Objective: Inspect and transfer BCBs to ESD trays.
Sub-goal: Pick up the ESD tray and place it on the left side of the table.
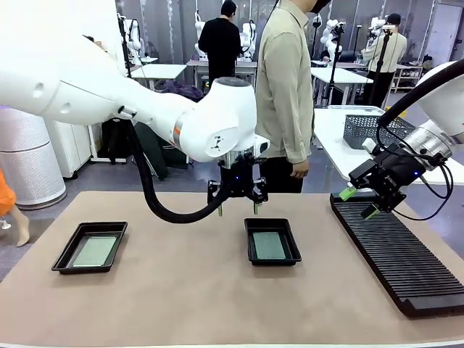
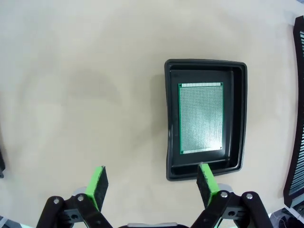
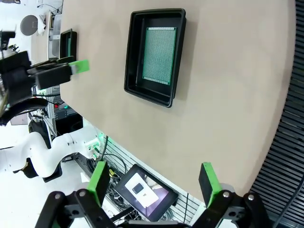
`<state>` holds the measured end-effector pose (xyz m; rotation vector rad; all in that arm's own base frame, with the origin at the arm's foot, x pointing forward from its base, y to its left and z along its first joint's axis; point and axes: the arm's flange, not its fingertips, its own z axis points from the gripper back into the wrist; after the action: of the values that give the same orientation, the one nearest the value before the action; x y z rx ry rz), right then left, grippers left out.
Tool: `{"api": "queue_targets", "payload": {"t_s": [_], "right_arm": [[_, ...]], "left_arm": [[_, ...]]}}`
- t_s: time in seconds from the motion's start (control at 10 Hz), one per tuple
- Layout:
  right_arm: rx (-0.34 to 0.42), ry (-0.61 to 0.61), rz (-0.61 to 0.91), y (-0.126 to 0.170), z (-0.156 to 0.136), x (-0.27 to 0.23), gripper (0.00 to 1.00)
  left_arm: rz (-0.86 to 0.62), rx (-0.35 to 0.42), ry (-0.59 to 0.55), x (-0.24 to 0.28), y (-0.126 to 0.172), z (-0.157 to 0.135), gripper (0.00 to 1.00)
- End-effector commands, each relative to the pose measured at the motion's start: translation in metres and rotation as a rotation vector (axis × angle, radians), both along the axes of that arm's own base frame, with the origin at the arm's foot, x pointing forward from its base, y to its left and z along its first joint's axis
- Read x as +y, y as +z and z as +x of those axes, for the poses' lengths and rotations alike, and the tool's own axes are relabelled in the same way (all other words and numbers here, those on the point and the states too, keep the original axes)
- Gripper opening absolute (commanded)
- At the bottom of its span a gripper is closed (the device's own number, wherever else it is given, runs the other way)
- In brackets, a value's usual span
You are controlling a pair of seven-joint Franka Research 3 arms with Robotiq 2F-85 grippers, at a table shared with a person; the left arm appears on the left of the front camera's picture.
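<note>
Your left gripper point(image 1: 238, 206) hangs above the mat point(image 1: 188, 290), just behind the middle tray point(image 1: 272, 241). Jaws spread wide, nothing between them. From the left wrist view the gripper point(image 2: 152, 183) looks straight down: one pad point(image 2: 98, 186) over bare mat, the other pad point(image 2: 206, 184) over the tray's point(image 2: 205, 66) near rim.

Middle tray holds one board point(image 1: 269, 246), lying flat inside, green edge, pale silver dotted face. In the left wrist view the board point(image 2: 201, 118) sits square within the tray walls, with a gap all round.

Left tray point(image 1: 91, 246) sits well apart, near the mat's left side. It also holds a board point(image 1: 95, 251), flat, pale green-grey.

Your right gripper point(image 1: 359, 203) hovers over the far end of the black slotted rack point(image 1: 399, 254) at the mat's right side. Jaws open, empty, tilted. In the right wrist view the gripper point(image 3: 153, 183) shows both green pads apart with nothing held; beyond them you see the middle tray point(image 3: 154, 56) with its board point(image 3: 159, 55), the rack point(image 3: 289, 142) along the right edge, the left tray point(image 3: 67, 45) at the far edge, and the left gripper point(image 3: 78, 66) hanging off to the side.

A person point(image 1: 284, 87) stands at the far side of the table, arm down, hand point(image 1: 299, 170) not touching anything. A grey mesh basket point(image 1: 370, 130) rests on a white table behind the right arm.
</note>
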<state>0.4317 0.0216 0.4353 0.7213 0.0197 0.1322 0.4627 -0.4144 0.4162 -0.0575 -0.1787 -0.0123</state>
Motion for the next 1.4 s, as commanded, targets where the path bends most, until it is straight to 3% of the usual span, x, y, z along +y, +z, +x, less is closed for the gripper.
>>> {"api": "queue_targets", "payload": {"t_s": [0.0,0.5,1.3], "right_arm": [[0.003,-0.024,-0.018,0.002,0.000,0.000,1.00],[0.003,-0.024,-0.018,0.002,0.000,0.000,1.00],[0.003,-0.024,-0.018,0.002,0.000,0.000,1.00]], "left_arm": [[0.012,-0.023,0.021,-0.014,-0.017,0.012,1.00],[0.065,-0.022,-0.047,-0.038,-0.070,0.030,1.00],[0.042,0.002,-0.071,-0.035,-0.108,0.046,1.00]]}}
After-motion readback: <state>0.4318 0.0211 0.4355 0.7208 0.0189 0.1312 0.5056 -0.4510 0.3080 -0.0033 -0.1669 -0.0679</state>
